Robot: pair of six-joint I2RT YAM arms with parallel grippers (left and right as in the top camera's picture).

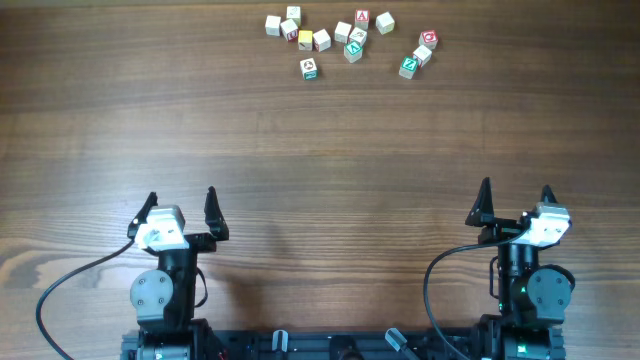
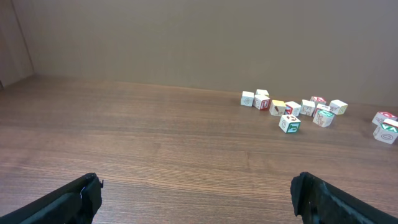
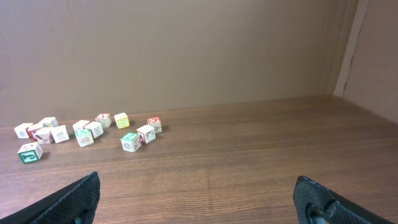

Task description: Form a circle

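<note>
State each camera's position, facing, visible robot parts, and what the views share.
Overhead: above the table, looking straight down; both arms, left gripper and right gripper open, at bottom.
Left wrist: low, facing forward toward the cubes at right; its fingers in the bottom corners.
Right wrist: likewise, cubes at left; fingers in corners.
Shared: all see the cubes.

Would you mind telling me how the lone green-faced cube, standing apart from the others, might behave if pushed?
The green-faced cube looks like small solid wood, so probably stiff and light. Its flat faces suggest sliding, not rolling, on the smooth table.
</note>
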